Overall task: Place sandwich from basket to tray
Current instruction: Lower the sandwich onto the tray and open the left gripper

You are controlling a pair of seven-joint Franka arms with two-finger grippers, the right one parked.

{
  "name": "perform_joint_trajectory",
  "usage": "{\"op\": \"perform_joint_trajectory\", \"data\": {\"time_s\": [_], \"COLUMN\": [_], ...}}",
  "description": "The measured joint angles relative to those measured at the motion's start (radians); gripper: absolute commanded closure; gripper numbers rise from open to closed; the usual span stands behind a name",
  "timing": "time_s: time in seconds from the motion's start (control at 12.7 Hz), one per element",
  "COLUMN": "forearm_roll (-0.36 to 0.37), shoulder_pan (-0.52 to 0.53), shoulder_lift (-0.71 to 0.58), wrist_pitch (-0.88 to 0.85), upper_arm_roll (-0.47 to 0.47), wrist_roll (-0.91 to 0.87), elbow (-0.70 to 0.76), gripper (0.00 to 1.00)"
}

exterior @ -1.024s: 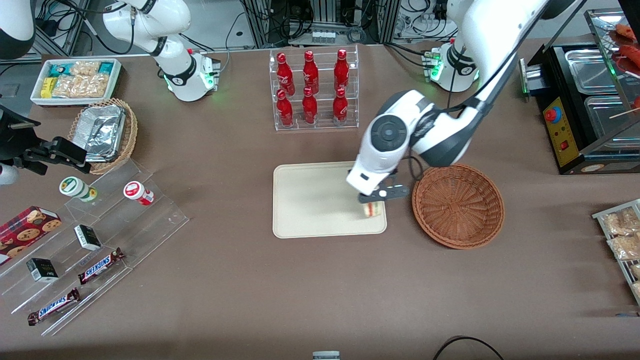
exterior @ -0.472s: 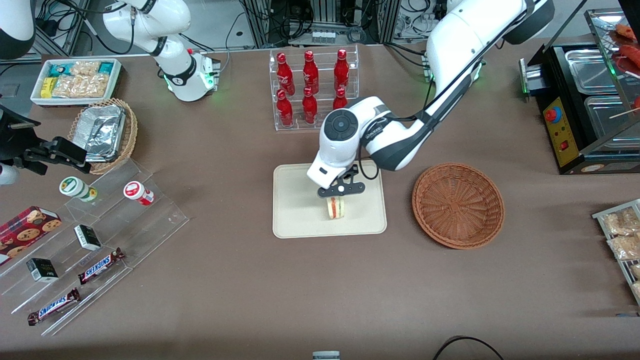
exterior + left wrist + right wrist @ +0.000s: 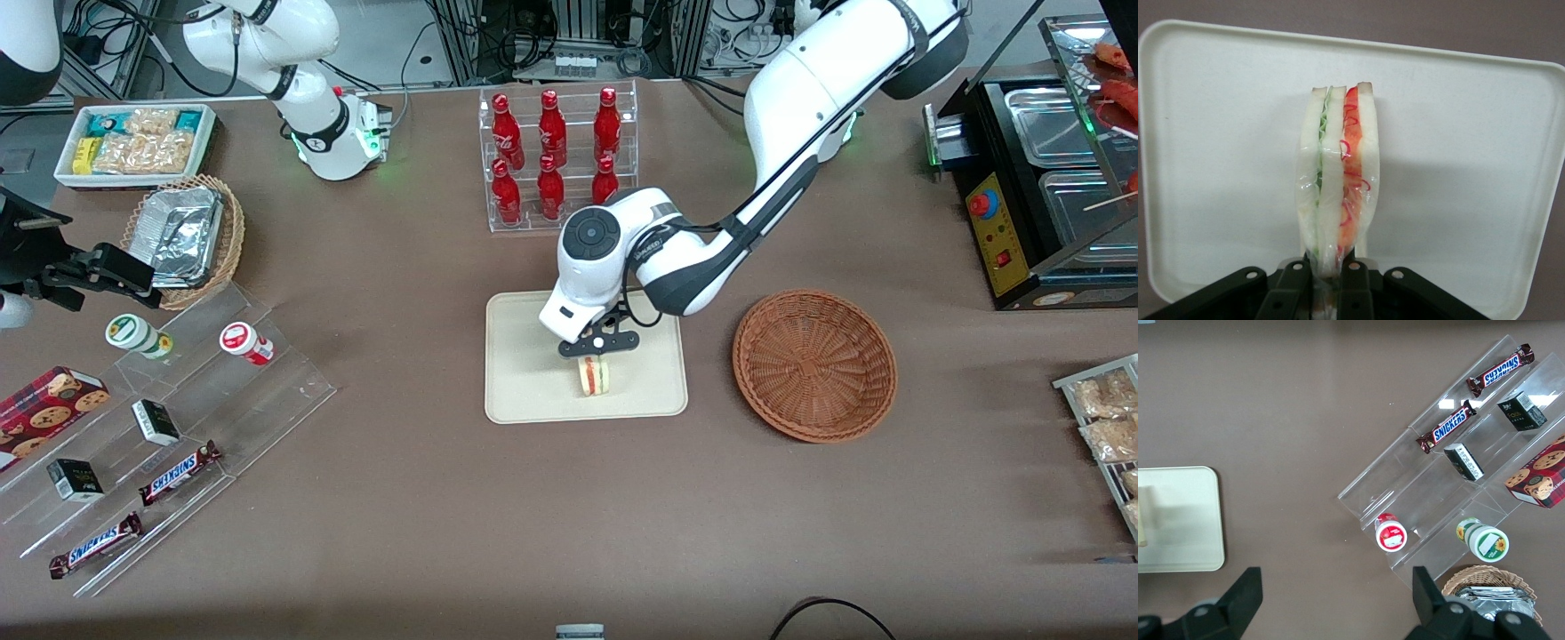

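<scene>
The gripper (image 3: 594, 353) has carried the sandwich (image 3: 594, 376) from the tray (image 3: 524, 356) edge to frame centre, clamped; lower fully before releasing.

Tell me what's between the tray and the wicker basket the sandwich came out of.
Only bare brown tablecloth, seen in the front view, separates the tray from the basket. The gripper holds the sandwich over the tray.

Brown matte surface (image 3: 427, 533) under even overhead light. Along its edge farthest from the front camera stand metal frames and tangled cables (image 3: 578, 36); a grey floor (image 3: 27, 147) shows beside the surface.
</scene>
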Motion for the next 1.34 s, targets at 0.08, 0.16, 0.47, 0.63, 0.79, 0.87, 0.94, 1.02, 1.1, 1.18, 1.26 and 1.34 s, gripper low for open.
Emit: {"op": "perform_joint_trajectory", "data": {"time_s": [0.08, 0.16, 0.47, 0.63, 0.79, 0.87, 0.94, 1.02, 1.1, 1.18, 1.26, 1.34], "forearm_roll": [0.000, 0.000, 0.000, 0.000, 0.000, 0.000, 0.000, 0.000, 0.000, 0.000, 0.000, 0.000], "shoulder_pan": [-0.001, -0.001, -0.002, -0.003, -0.004, -0.005, -0.005, -0.005, -0.005, -0.004, -0.004, -0.004], "shoulder_lift": [0.010, 0.015, 0.021, 0.028, 0.034, 0.037, 0.038, 0.038, 0.037, 0.034, 0.021, -0.002], "wrist_pitch": [0.008, 0.009, 0.012, 0.020, 0.023, 0.023, 0.024, 0.024, 0.024, 0.019, -0.008, -0.055], "upper_arm_roll": [0.000, 0.000, -0.001, -0.001, -0.002, -0.002, -0.003, -0.004, -0.004, -0.006, -0.008, -0.011], "wrist_roll": [-0.005, -0.008, -0.010, -0.010, -0.010, -0.011, -0.011, -0.012, -0.012, -0.012, -0.012, -0.012], "elbow": [0.001, 0.002, 0.002, 0.002, 0.002, 0.002, 0.002, 0.005, 0.011, 0.020, 0.031, 0.042], "gripper": [0.94, 0.94, 0.90, 0.74, 0.00, 0.00, 0.00, 0.00, 0.00, 0.00, 0.00, 0.00]}}
